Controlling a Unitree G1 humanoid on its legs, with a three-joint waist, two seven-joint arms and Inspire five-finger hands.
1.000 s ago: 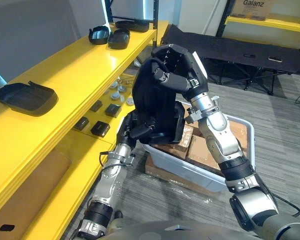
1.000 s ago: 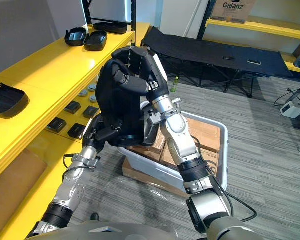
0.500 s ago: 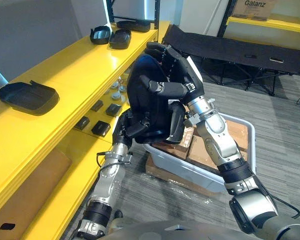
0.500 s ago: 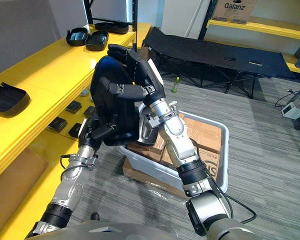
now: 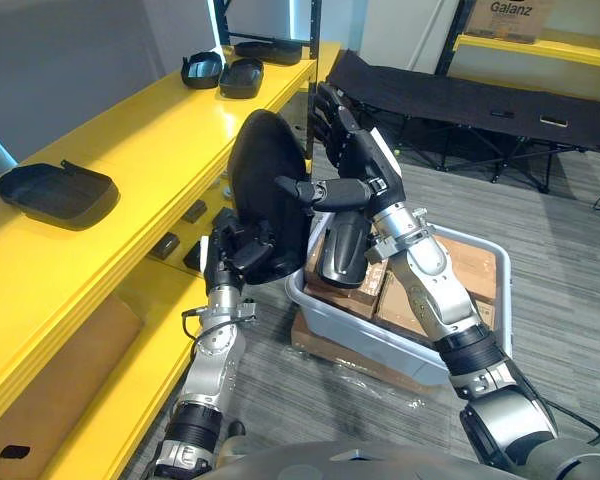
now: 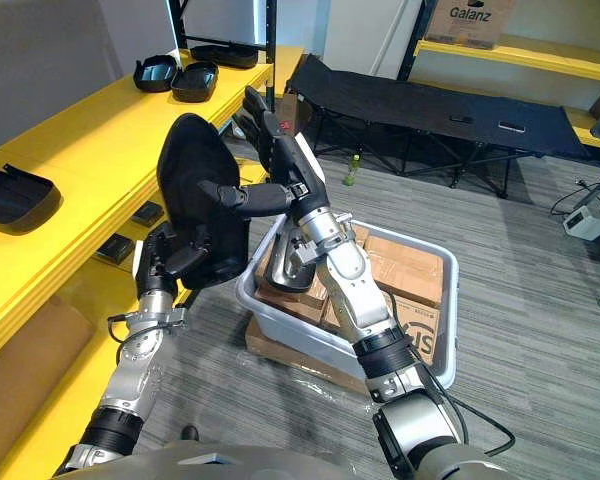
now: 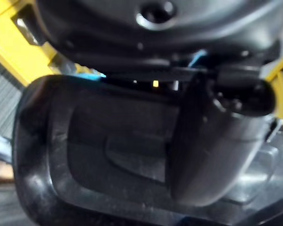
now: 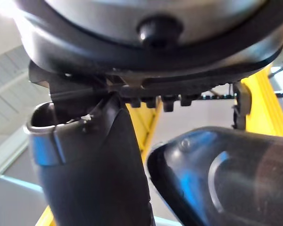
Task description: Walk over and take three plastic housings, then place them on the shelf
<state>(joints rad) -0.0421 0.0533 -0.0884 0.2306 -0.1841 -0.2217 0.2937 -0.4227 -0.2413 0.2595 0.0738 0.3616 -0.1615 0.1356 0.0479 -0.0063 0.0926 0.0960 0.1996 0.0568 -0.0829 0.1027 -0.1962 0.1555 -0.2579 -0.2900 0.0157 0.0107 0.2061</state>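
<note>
A black plastic housing (image 5: 265, 185) stands on end in the air between the yellow shelf (image 5: 170, 130) and the grey bin (image 5: 372, 336). My left hand (image 5: 235, 250) is shut on its lower end, with the thumb (image 7: 212, 141) over the rim. My right hand (image 5: 352, 165) is open beside the housing's upper part, fingers straight, only its thumb (image 8: 94, 169) resting against the shell. Another housing (image 5: 342, 250) lies on the boxes in the bin. On the shelf top lie one housing (image 5: 55, 195) near me and three more (image 5: 220, 72) at the far end.
Cardboard boxes (image 5: 400, 295) fill the bin, which sits on flat cardboard on the grey carpet. Small black parts (image 5: 195, 212) and pale caps lie on the lower shelf level. A black folding cot (image 5: 460, 100) stands behind the bin.
My right hand has uncurled from the housing and now only touches it. My left hand has carried the housing left, towards the shelf, uncovering the housing in the bin.
</note>
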